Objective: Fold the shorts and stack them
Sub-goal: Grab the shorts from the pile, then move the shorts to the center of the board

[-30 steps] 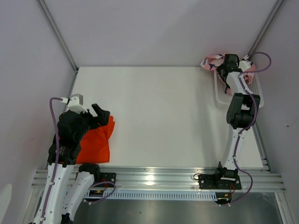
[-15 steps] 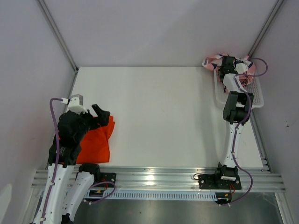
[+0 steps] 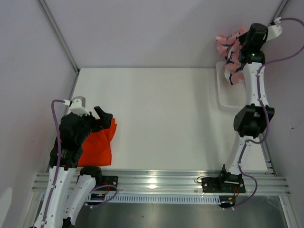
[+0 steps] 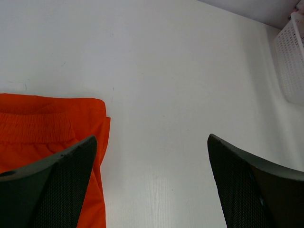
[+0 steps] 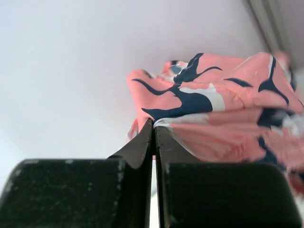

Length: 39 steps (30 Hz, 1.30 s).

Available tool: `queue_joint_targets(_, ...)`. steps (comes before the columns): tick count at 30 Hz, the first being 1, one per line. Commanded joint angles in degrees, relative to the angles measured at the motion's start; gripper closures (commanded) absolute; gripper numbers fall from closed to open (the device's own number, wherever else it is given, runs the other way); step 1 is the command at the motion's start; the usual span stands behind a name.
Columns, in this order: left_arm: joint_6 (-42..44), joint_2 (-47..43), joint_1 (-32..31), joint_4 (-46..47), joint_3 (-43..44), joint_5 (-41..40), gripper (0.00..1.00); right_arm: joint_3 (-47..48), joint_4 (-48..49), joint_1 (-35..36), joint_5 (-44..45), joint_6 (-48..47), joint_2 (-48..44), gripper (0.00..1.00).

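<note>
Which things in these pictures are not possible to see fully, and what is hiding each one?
Orange shorts: the left arm covers part of them in the top view; the open left gripper and the picture edge cut them off in the left wrist view.
Pink shorts: bunched in the shut right gripper; their lower right is blurred in the right wrist view.
Basket: the right arm crosses it in the top view.

Two pairs of shorts: one orange pair (image 3: 97,147), one pink printed pair (image 3: 227,45). One white mesh basket (image 3: 220,88).
</note>
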Motion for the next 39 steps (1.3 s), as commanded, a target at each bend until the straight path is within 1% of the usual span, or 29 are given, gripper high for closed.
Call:
queue_joint_targets(1, 0.9, 0.0, 0.0, 2.1, -0.3, 1.4, 0.01, 4.0, 2.2, 2.4, -6.9, -7.8, -14.7, 1.0)
queue_joint_targets(2, 0.8, 0.0, 0.0, 2.3, -0.4, 1.4, 0.01, 3.6, 1.3, 3.5, -6.7, -9.7, -18.8, 1.0)
queue_joint_targets(3, 0.8, 0.0, 0.0, 2.2, -0.4, 1.3, 0.01, 2.6, 0.5, 4.7, -6.8, -11.7, -20.7, 1.0)
queue_joint_targets(4, 0.8, 0.0, 0.0, 2.2, -0.6, 1.3, 0.01, 2.3, -1.3, 6.0, -10.1, -13.7, -22.7, 1.0)
queue_joint_targets(5, 0.8, 0.0, 0.0, 2.3, -0.5, 1.4, 0.01, 1.9, -2.3, 6.0, -12.1, -14.2, -26.3, 1.0)
queue_joint_targets(6, 0.8, 0.0, 0.0, 2.3, -0.5, 1.4, 0.01, 1.5, -3.2, 8.1, -13.5, -14.5, -28.2, 1.0)
queue_joint_targets(7, 0.8, 0.1, 0.0, 2.1, -0.5, 1.4, 0.01, -0.3, -4.3, 9.7, -16.8, -14.6, -30.2, 1.0)
queue_joint_targets(8, 0.8, 0.2, 0.0, 2.1, -0.4, 1.3, 0.01, -1.7, -4.6, 10.6, -18.6, -14.5, -34.0, 1.0)
queue_joint_targets(10, 0.8, 0.1, 0.0, 2.2, -0.5, 1.5, 0.01, -5.8, -6.4, 13.0, -20.8, -13.9, -37.8, 1.0)
queue_joint_targets(11, 0.8, 0.1, 0.0, 2.3, -0.5, 1.5, 0.01, -7.6, -6.8, 16.2, -22.7, -13.9, -39.6, 1.0)
queue_joint_targets(12, 0.8, 0.1, 0.0, 2.2, -0.5, 1.4, 0.01, -9.8, -7.4, 18.0, -22.8, -13.8, -43.8, 1.0)
queue_joint_targets(13, 0.8, 0.0, 0.0, 2.1, -0.5, 1.4, 0.01, -15.6, -6.9, 20.0, -22.5, -13.5, -46.0, 1.0)
queue_joint_targets(14, 0.6, 0.0, 0.0, 2.1, -0.6, 1.3, 0.01, -18.7, -6.5, 23.9, -21.3, -12.8, -48.4, 1.0)
queue_joint_targets(15, 0.6, -0.3, 0.0, 2.1, -0.6, 1.3, 0.01, -21.9, -5.3, 25.8, -20.7, -12.4, -52.7, 1.0)
queue_joint_targets(16, 0.5, -0.5, 0.0, 2.0, -0.6, 1.4, 0.01, -24.9, -5.0, 27.5, -20.3, -11.6, -54.7, 1.0)
queue_joint_targets(17, 0.5, -0.7, 0.0, 2.0, -0.6, 1.3, 0.01, -30.0, -4.6, 30.9, -20.3, -10.0, -56.4, 1.0)
queue_joint_targets(19, 0.6, -1.2, 0.0, 2.1, -0.6, 1.3, 0.01, -34.0, -4.0, 34.0, -20.3, -8.9, -59.9, 1.0)
queue_joint_targets(20, 0.6, -1.3, 0.0, 2.0, -0.6, 1.4, 0.01, -36.0, -4.6, 37.4, -20.3, -7.5, -60.2, 1.0)
queue_joint_targets(23, 0.7, -1.5, 0.0, 2.0, -0.6, 1.4, 0.01, -36.5, -5.7, 42.6, -21.0, -7.1, -59.3, 1.0)
queue_joint_targets(24, 0.6, -1.5, 0.0, 2.0, -0.6, 1.4, 0.01, -35.9, -7.2, 45.8, -21.4, -7.2, -58.4, 1.0)
queue_joint_targets(26, 0.6, -1.6, 0.0, 2.1, -0.5, 1.3, 0.01, -33.8, -9.2, 48.0, -22.2, -7.7, -54.6, 1.0)
queue_joint_targets(27, 0.5, -1.7, 0.0, 2.0, -0.6, 1.1, 0.01, -31.2, -10.9, 48.9, -23.0, -8.5, -53.3, 1.0)
queue_joint_targets(28, 0.4, -1.7, 0.0, 2.0, -0.6, 0.8, 0.01, -29.8, -11.8, 50.1, -23.5, -10.4, -51.9, 1.0)
queue_joint_targets(30, 0.4, -1.6, 0.0, 1.9, -0.5, 0.7, 0.01, -25.9, -13.9, 50.1, -24.4, -12.2, -47.7, 1.0)
queue_joint_targets(32, 0.4, -1.7, 0.0, 1.8, -0.6, 0.6, 0.01, -23.7, -13.5, 48.3, -27.8, -13.2, -44.6, 1.0)
queue_joint_targets(33, 0.4, -1.8, 0.0, 1.8, -0.6, 0.5, 0.01, -21.9, -12.8, 47.3, -30.4, -12.7, -43.8, 1.0)
queue_joint_targets(34, 0.4, -1.8, 0.0, 1.8, -0.5, 0.5, 0.01, -21.3, -11.8, 45.5, -36.0, -10.7, -43.2, 1.0)
queue_joint_targets(35, 0.4, -1.7, 0.0, 1.7, -0.5, 0.4, 0.01, -20.8, -10.2, 45.0, -37.9, -9.3, -42.6, 1.0)
queue_joint_targets(39, 0.4, -2.0, 0.0, 1.7, -0.5, 0.1, 0.01, -23.2, -9.6, 44.9, -38.3, -6.8, -45.1, 1.0)
